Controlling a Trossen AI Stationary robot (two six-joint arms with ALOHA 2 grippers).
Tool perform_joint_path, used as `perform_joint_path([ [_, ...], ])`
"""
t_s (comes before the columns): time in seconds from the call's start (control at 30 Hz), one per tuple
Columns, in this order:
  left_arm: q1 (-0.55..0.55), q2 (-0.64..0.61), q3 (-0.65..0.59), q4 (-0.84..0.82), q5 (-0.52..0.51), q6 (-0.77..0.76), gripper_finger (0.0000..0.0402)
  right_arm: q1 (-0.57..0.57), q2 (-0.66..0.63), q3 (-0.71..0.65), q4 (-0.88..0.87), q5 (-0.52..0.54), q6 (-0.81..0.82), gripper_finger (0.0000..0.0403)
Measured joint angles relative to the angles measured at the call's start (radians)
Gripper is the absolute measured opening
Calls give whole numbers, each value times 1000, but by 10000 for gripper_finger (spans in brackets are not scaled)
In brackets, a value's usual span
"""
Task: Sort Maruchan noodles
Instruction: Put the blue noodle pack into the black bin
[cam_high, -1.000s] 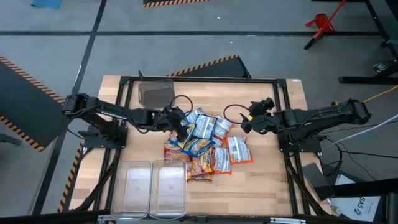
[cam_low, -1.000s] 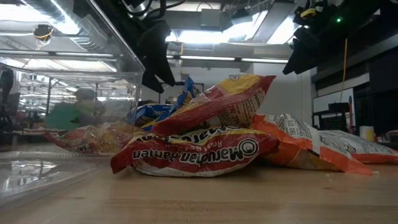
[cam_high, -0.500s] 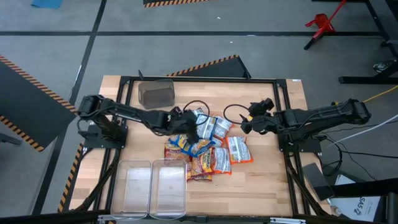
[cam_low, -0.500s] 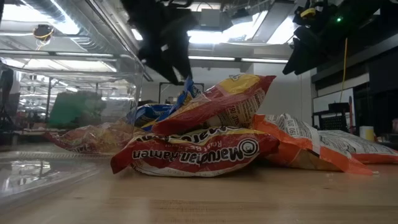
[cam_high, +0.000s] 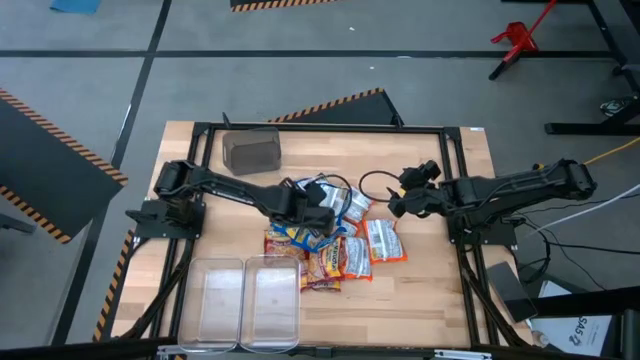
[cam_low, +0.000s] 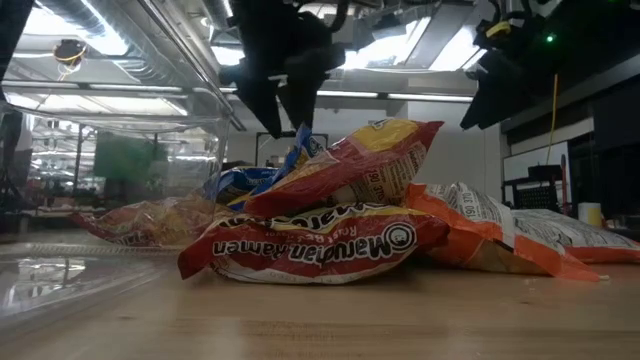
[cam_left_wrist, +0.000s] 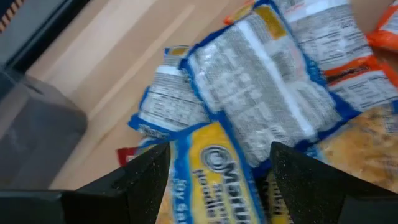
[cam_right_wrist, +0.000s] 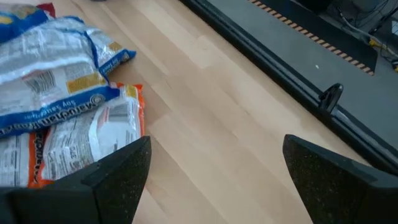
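"Maruchan Ramen" reads upside down on the front red-and-yellow packet (cam_low: 310, 245); "Maruchan" also shows on a blue packet (cam_right_wrist: 50, 109)

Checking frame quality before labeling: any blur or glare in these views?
Left wrist view: motion-blurred, blue packet text smeared. Low view: ceiling lights glare, left hand and right hand silhouetted. High and right wrist views: evenly lit, sharp.

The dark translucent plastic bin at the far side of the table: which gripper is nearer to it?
Left. The left gripper hangs open over the noodle packet pile, nearer the dark translucent plastic bin. The right gripper, also open, hovers past the pile's opposite edge.
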Motion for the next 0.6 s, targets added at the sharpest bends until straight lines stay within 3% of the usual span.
perform_joint_path([
  [0.6,-5,112,7,-59,0,-121,270,0,0,-30,6,3,21,351],
])
